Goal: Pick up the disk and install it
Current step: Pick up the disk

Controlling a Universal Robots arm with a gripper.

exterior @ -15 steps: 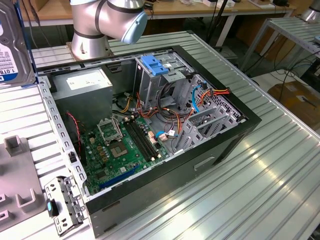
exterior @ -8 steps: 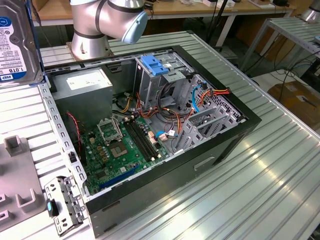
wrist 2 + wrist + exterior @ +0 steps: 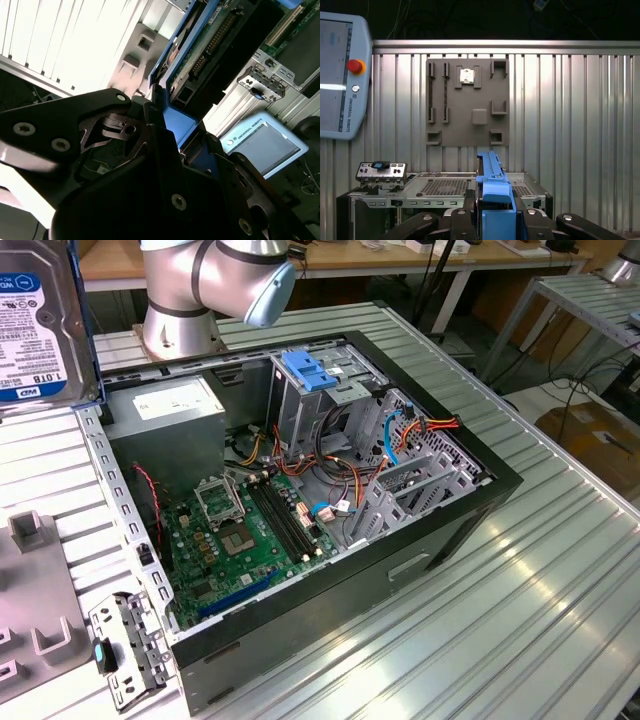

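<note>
Shiny ribbed metal makes up the table (image 3: 560, 570). On it, in the middle of the exterior view, sits an open computer case (image 3: 430, 545). Inside the case you can see a green motherboard (image 3: 250, 530), a grey power supply box (image 3: 175, 400) and a tall metal drive cage (image 3: 310, 390) with a blue top. At the top of that view stands the silver robot arm (image 3: 215, 280).

The disk (image 3: 35, 320) is up in the air at the upper left of the exterior view. It is close to the camera, with its white and blue label facing us, and it touches neither the table nor the case.

In both wrist views the black gripper (image 3: 495, 217) is closed tight on the disk (image 3: 490, 175). Its fingers (image 3: 530, 220) press on both sides of the blue plastic rail. In the second wrist view the gripper (image 3: 170, 145) holds one end of the disk (image 3: 210, 45), and the green circuit board on the disk's underside shows.

Past the disk, in the first wrist view, lies a flat grey holder plate (image 3: 467, 102) with empty slots. A robot control tablet (image 3: 340, 75) with a red button lies near it.

So the picking up looks done, because the disk is off the table and held firmly. The putting in is not done. The disk is well apart from the drive cage, and no disk can be seen sitting in the cage.
</note>
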